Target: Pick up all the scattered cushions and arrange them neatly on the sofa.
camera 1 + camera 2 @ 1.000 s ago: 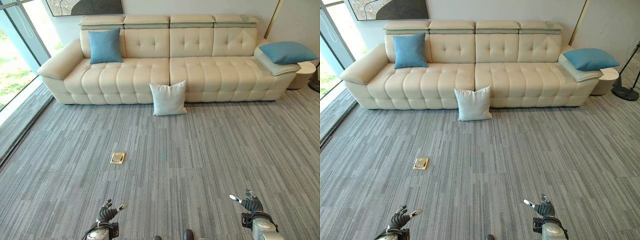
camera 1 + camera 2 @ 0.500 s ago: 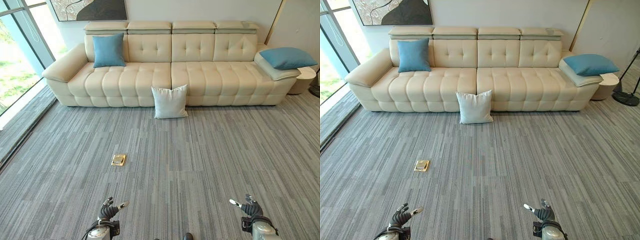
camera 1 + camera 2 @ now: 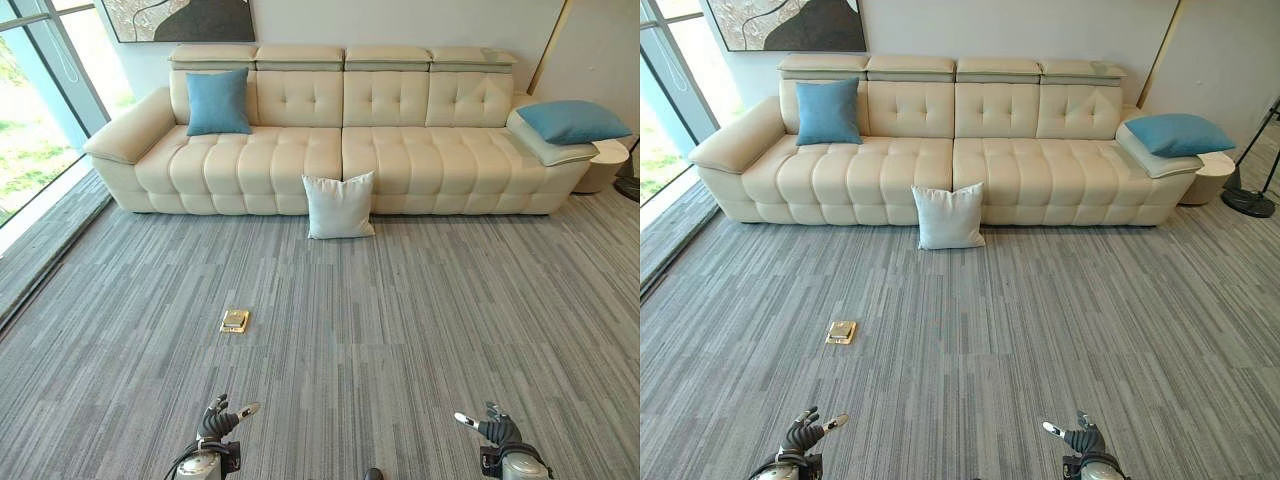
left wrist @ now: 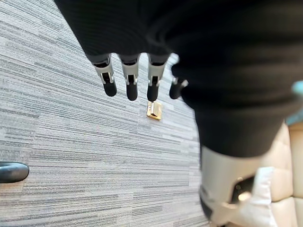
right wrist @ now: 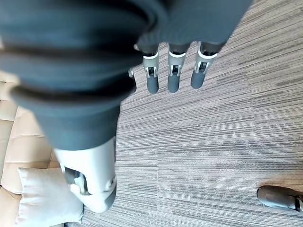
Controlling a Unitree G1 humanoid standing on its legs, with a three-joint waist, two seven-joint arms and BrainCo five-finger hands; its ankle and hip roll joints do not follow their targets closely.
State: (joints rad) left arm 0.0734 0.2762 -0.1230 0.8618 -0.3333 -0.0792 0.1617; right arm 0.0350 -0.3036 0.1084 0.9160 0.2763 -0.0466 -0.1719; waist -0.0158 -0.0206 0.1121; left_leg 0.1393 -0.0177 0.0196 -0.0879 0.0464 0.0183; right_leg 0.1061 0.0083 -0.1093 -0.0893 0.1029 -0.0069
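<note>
Eye views: I see a white cushion [image 3: 339, 206] on the carpet [image 3: 400, 320], leaning vs the sofa [image 3: 400, 150] front, mid. One blue cushion [image 3: 218, 101] upright at sofa's left end, another [image 3: 573, 121] flat on its right armrest. Brass plate [image 3: 235, 320] in carpet, near left.
L wrist: left hand [image 4: 137, 71] fingers straight, spread, empty, above carpet.
R wrist: right hand [image 5: 173, 71] likewise spread, empty.
</note>
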